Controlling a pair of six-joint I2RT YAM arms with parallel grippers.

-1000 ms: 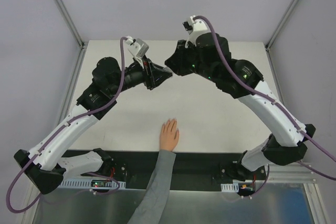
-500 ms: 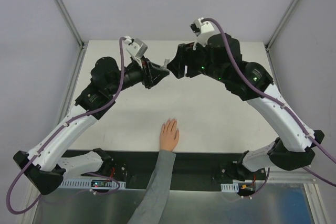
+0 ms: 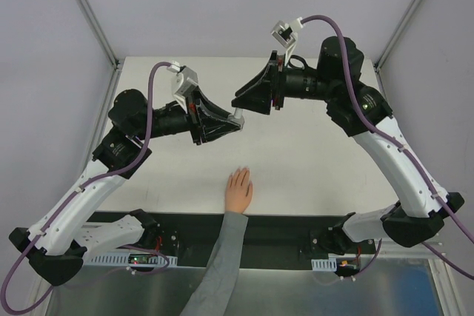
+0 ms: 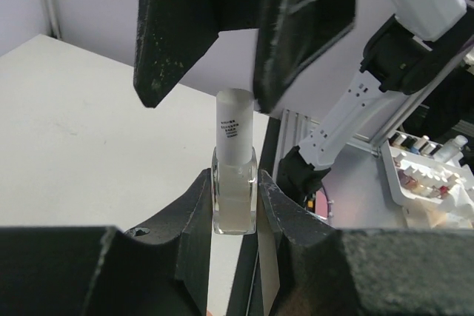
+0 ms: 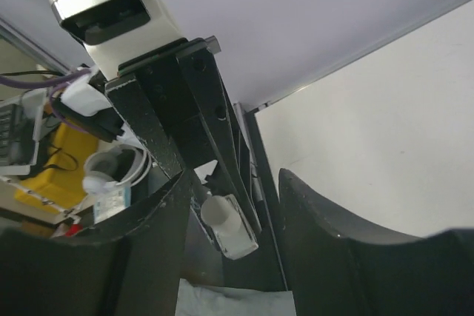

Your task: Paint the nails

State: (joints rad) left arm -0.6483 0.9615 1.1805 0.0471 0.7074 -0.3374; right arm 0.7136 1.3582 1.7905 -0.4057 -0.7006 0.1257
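Fingers (image 4: 194,216) of the left hand (image 3: 234,118) are pinching a small clear glass bottle (image 4: 235,197) by its lower body, pressing in on two opposite sides and holding it in the air over the far half of the white desk (image 3: 311,160). The bottle's white cylindrical cap (image 4: 236,125) is pointing toward the right hand (image 5: 237,179), whose black jaws are standing spread, one on each side of the cap's tip; whether either is touching it cannot be told.

A pale pinkish-beige human hand (image 3: 238,192) is lying flat at the desk's near edge, fingers together and pointing away from the arm bases, its wrist sitting in a grey sleeve (image 3: 222,257). The nails (image 3: 241,173) are lying at those fingertips, too small to make out, well apart from both robot hands and closer to the bases than the bottle.
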